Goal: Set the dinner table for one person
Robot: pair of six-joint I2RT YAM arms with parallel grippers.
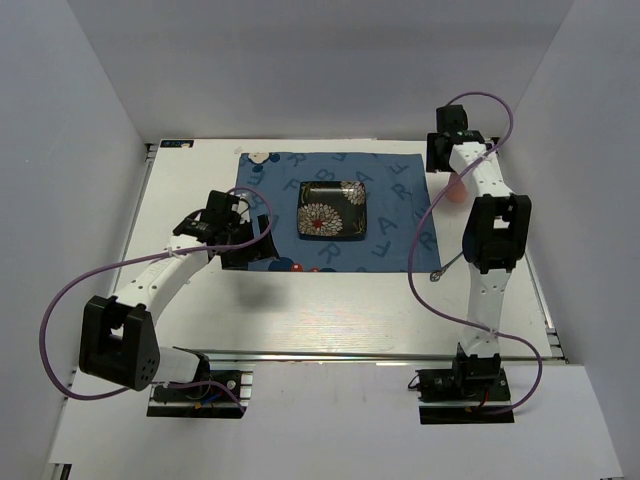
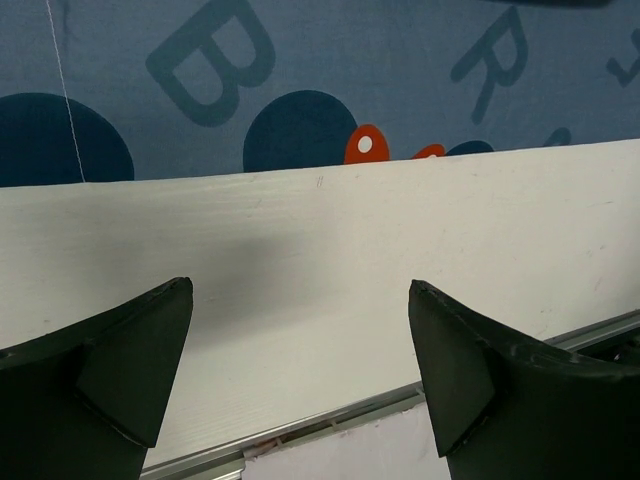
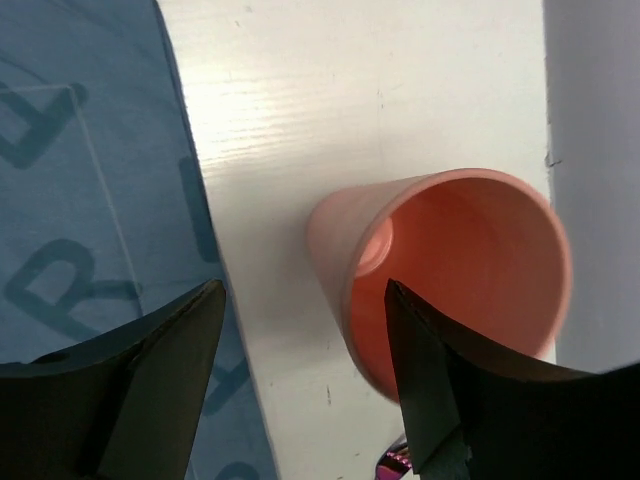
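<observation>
**Right arm reaches a pink cup at the table's far right corner**

Your large white rectangular dinner table point(image 1: 330, 310) fills the floor of the white-walled booth. Its metal rail point(image 1: 380, 355) runs along the near edge, just ahead of both arm bases. A blue cloth mat printed with letters point(image 1: 400, 215) lies on the far half, and a glossy black square dish with white flower patterns point(image 1: 333, 210) sits at the mat's centre.

Your right gripper point(image 3: 302, 290) is stretched to the far right, beside the mat's right edge, over a pale pink plastic cup point(image 3: 470, 260). The cup stands on bare tabletop between the mat and the side wall, with its mouth towards your wrist camera. The jaws are apart. One finger lies across the cup's opening and the other hangs over the mat's edge, so the cup's near wall sits between them. A gap shows on the outer side, and you cannot tell whether the inner finger touches.

Your left gripper point(image 2: 300, 290) hovers low at the mat's near left corner. Its jaws are spread wide over the white strip between the mat and the rail, just short of the orange shapes point(image 2: 365, 145) printed along the cloth's edge.
</observation>
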